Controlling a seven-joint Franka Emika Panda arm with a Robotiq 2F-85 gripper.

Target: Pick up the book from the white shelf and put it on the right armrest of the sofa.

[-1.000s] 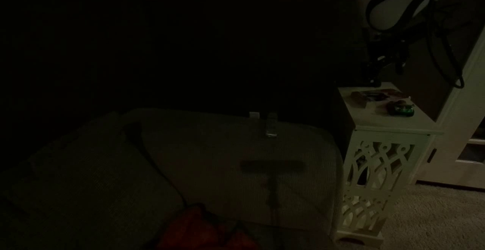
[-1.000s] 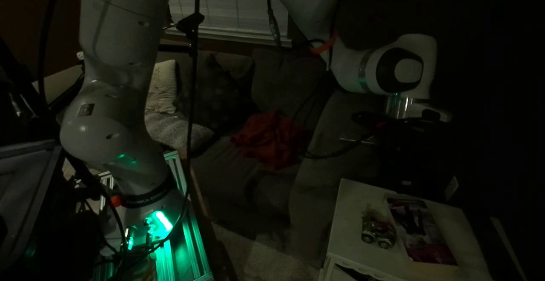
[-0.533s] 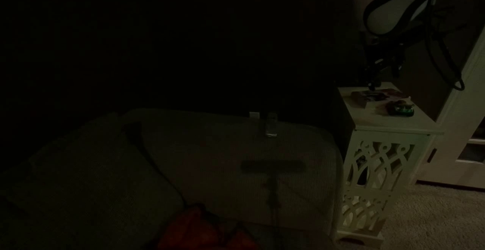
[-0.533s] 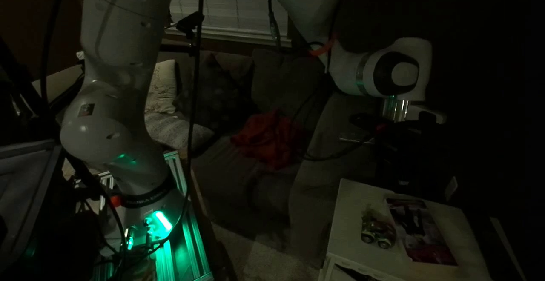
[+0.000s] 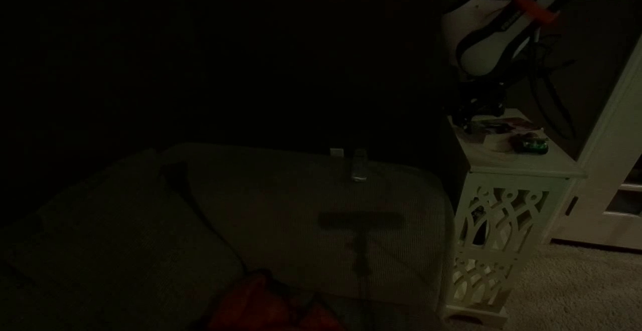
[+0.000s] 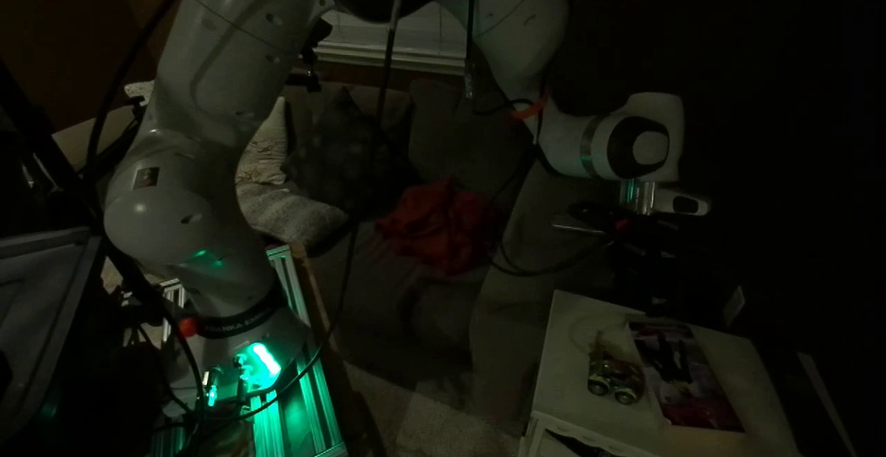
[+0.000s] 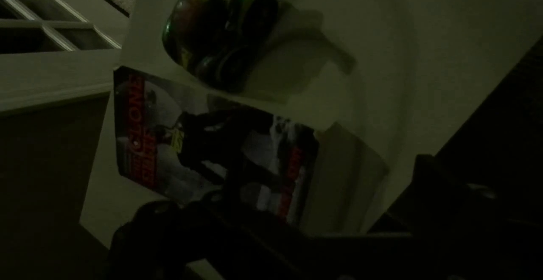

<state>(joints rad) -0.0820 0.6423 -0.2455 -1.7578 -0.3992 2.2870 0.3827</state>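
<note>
White shelf [image 6: 564,370] in deep gloom, spread pincer [image 5: 481,120] lower than before, near the book [image 7: 165,144].

The white shelf [image 5: 521,164] spreads its flat top below the pincer [image 7: 326,172], with an openwork panel [image 5: 544,183] lower down on one side. Two things rest on that top. The book [image 6: 692,381] lies flat, cover up, nearest the pincer, which hangs over one end of it; whether the two touch cannot be told in the dim light. A dark figure and red lettering mark the cover. The toy car [image 6: 612,376] stands on its wheels just beside the book, farther from the pincer, shiny and partly green. Soft curved shadows [image 7: 405,72] fall near it.
</note>
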